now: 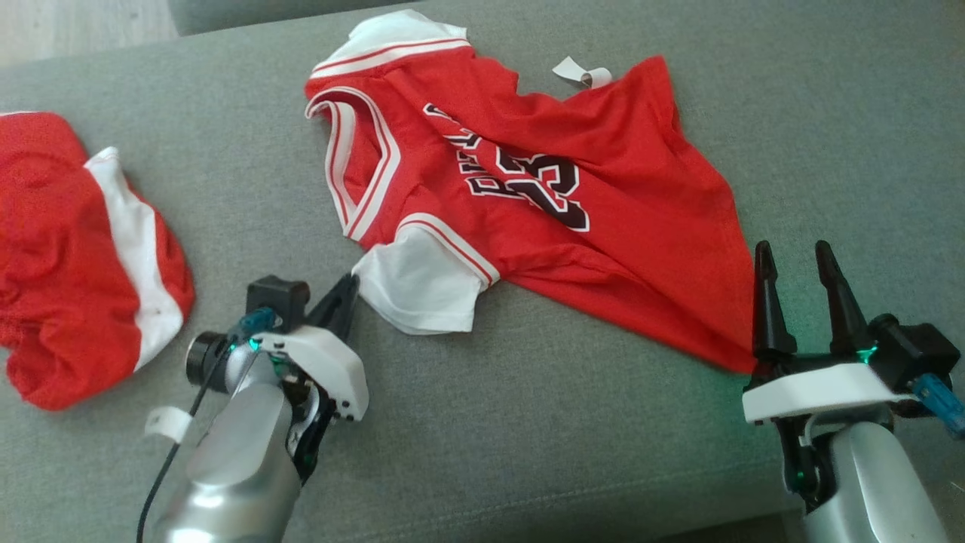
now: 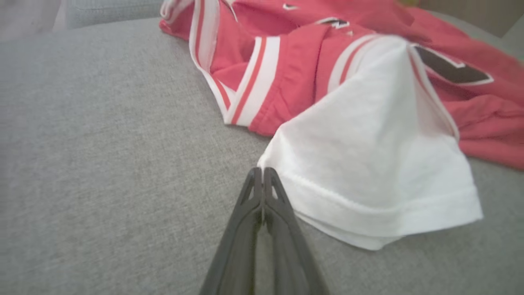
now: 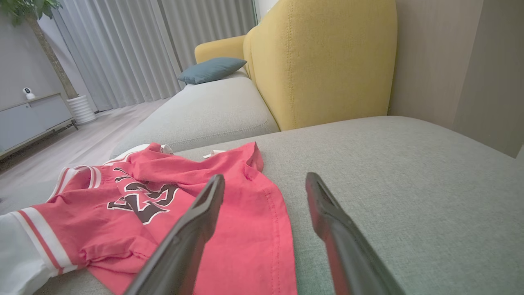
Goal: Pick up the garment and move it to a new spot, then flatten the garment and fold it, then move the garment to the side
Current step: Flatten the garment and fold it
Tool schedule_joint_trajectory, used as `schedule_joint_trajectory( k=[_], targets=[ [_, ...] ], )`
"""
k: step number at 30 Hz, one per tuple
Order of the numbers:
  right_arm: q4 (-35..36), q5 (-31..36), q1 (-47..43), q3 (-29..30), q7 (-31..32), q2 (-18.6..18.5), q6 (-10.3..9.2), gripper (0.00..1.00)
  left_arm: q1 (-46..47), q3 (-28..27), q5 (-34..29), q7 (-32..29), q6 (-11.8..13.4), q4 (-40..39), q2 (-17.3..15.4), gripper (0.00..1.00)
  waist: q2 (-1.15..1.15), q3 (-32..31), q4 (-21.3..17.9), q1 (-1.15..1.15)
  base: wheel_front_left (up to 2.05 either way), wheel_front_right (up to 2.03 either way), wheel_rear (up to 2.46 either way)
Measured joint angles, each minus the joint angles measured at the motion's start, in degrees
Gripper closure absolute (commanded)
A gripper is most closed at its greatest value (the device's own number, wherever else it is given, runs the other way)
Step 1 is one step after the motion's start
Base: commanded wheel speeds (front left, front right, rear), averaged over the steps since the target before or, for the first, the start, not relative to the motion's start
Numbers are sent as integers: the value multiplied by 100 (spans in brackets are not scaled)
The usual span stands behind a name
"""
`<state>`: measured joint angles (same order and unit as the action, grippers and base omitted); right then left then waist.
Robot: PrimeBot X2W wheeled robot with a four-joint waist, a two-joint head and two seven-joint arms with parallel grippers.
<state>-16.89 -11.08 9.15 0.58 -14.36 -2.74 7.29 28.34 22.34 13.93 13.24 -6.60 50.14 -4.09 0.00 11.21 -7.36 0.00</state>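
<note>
Red jersey (image 1: 603,151) on grey sofa (image 1: 528,437); left gripper (image 1: 350,282) closed at its 8 o'clock, right gripper (image 1: 792,249) open at 4 o'clock

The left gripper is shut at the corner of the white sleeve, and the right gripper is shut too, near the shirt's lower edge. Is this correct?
Not quite: the right gripper is open; the right wrist view shows its fingers apart near the lower edge of the shirt. The left gripper is shut at the corner of the white sleeve.
</note>
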Motion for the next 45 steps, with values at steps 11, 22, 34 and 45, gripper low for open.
schedule_joint_trajectory(
  k=[11, 22, 34, 45],
  targets=[
    [-289, 7, -34, 52, 55, 0, 0, 0, -565, -379, 137, 104, 252, -1337, 2, 100, 0, -310, 146, 0, 0, 0, 0],
    [-1301, -586, -277, 88, 745, 3, 0, 0, -1394, -1038, 204, 105, 617, -2942, -34, 100, 0, -525, 324, 0, 0, 0, 0],
    [-2082, -864, -253, -48, 1007, 10, 0, 0, -1664, -1169, 125, 105, 664, -3186, 12, 100, 0, -603, 401, 0, 0, 0, 0],
    [-2162, -1066, -153, -502, 1147, -3, 0, 76, -1772, -1230, 42, 105, 662, -3209, 46, 100, 0, -679, 346, 0, 0, 0, 0]
  ],
)
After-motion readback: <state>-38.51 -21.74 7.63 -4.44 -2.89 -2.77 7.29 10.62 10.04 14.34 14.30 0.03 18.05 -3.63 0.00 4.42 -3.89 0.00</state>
